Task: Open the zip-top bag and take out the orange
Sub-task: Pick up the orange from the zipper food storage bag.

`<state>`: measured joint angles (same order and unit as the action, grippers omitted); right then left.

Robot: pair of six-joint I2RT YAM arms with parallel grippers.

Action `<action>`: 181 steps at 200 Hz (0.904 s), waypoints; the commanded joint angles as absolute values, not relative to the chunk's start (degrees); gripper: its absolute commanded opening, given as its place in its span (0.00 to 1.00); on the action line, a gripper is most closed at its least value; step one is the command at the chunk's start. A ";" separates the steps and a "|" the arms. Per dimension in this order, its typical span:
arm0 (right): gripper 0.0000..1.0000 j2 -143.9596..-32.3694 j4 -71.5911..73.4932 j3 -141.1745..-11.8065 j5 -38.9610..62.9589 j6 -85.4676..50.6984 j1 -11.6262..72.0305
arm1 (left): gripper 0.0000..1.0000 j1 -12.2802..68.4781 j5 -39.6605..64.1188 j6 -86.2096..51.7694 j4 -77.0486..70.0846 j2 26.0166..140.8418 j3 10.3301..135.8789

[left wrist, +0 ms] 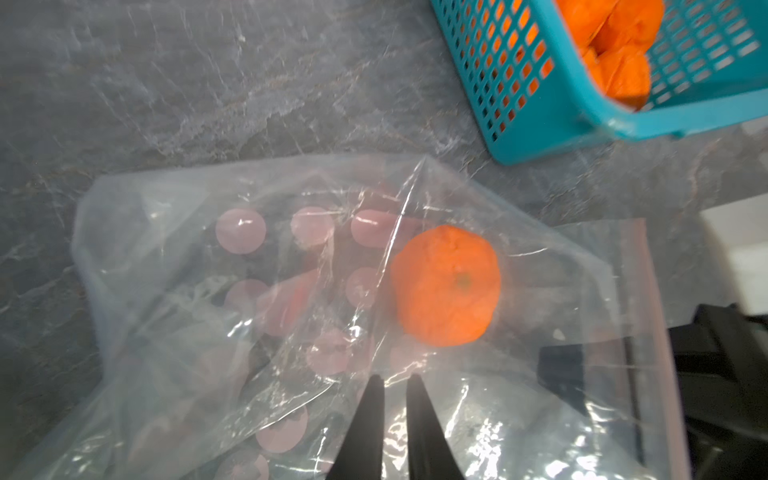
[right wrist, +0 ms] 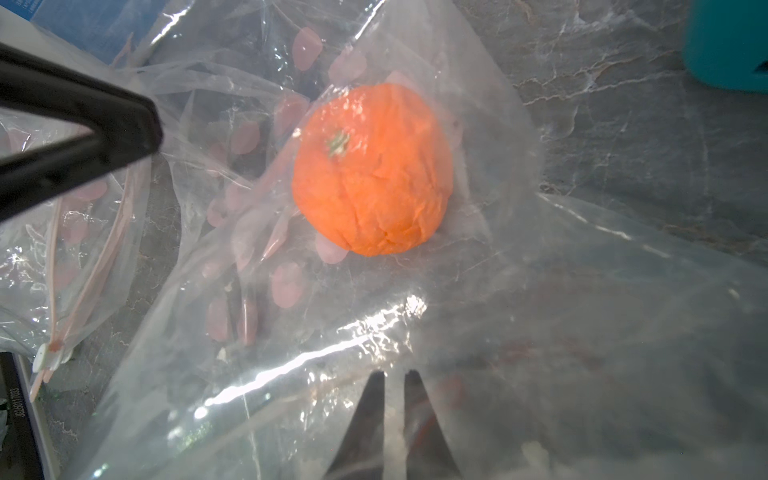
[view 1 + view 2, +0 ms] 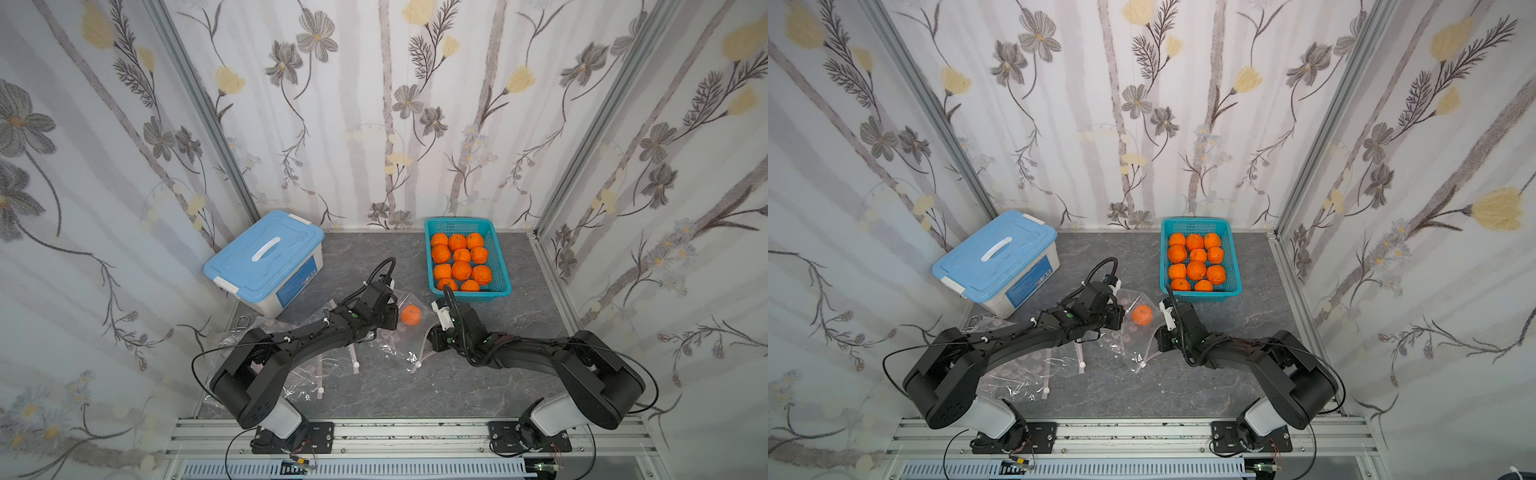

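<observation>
While the orange is still sitting inside the clear zip-top bag on the grey tabletop at the centre of both top views, between the two arms, the bag is lying crumpled with its pink-dotted film tenting over the fruit. The left gripper is showing its fingers almost together with only a slit between them, and in the right wrist view its tips are meeting on a fold of film, so it is apparently pinching the bag. The right gripper is likewise standing nearly closed at the bag's zip edge, seemingly clamping film, though the plastic is hazing that view. Whether the mouth is parting yet, I cannot tell. The slick film is risking a slip out of such thin pinches if the arms are pulling apart unevenly. The whole bag could be dragging sideways instead of opening, rolling the orange deeper. The teal basket of oranges is sitting just above, near the right wrist, inviting a bump, and the loose spare bags at lower left are lying under the left arm, ready to snag.
</observation>
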<state>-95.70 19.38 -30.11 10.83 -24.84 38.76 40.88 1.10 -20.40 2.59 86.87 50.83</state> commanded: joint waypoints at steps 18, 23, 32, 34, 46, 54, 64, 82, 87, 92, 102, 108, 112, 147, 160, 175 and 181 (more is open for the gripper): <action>0.14 -95.98 23.56 -30.38 10.98 -25.44 38.85 | 0.16 40.87 3.08 -21.62 5.32 88.33 55.91; 0.15 -95.95 23.71 -30.30 11.06 -25.53 38.85 | 0.16 40.87 3.45 -21.62 5.18 89.18 56.61; 0.15 -95.67 23.76 -30.20 10.98 -25.58 38.87 | 0.16 40.87 4.05 -21.62 4.57 90.82 57.72; 0.15 -95.64 23.78 -30.18 10.94 -25.64 38.85 | 0.16 40.80 4.11 -21.62 4.46 91.28 57.98; 0.15 -95.23 23.84 -29.86 10.57 -25.66 38.90 | 0.15 40.49 4.95 -21.95 3.47 93.86 59.27; 0.16 -94.83 23.74 -29.73 10.30 -25.69 38.85 | 0.14 40.18 5.63 -22.31 2.79 95.52 60.12; 0.16 -94.35 23.69 -29.41 9.96 -25.80 38.87 | 0.14 39.84 6.18 -22.73 1.69 97.45 60.71; 0.17 -93.79 23.64 -29.10 9.55 -25.68 38.85 | 0.12 39.17 6.74 -23.56 0.00 100.17 61.35; 0.18 -93.60 23.54 -29.13 9.36 -25.66 38.85 | 0.12 39.05 7.06 -23.79 -0.39 100.87 61.38; 0.18 -93.56 23.43 -29.11 9.28 -25.66 38.91 | 0.12 39.01 7.39 -24.01 -0.62 101.62 61.56; 0.19 -93.45 23.23 -29.09 8.84 -25.58 38.85 | 0.11 38.87 8.04 -24.30 -1.30 102.73 61.57; 0.19 -93.39 23.38 -29.04 8.65 -25.58 38.85 | 0.11 38.85 8.38 -24.37 -1.87 103.35 61.52; 0.20 -93.39 23.37 -29.10 8.51 -25.58 38.87 | 0.11 38.85 8.54 -24.51 -2.16 103.66 61.44; 0.34 -94.24 24.64 -29.12 7.56 -26.45 38.85 | 0.11 38.67 10.08 -24.91 -3.72 106.13 61.77; 0.37 -94.89 25.12 -29.44 7.60 -26.79 38.85 | 0.11 38.68 10.07 -24.96 -3.87 106.59 61.79; 0.45 -95.34 26.03 -29.57 7.57 -27.21 38.89 | 0.10 38.61 10.11 -24.79 -3.86 107.19 61.79; 0.48 -95.53 26.37 -29.62 7.54 -27.37 38.86 | 0.10 38.61 10.11 -24.75 -3.78 107.35 61.78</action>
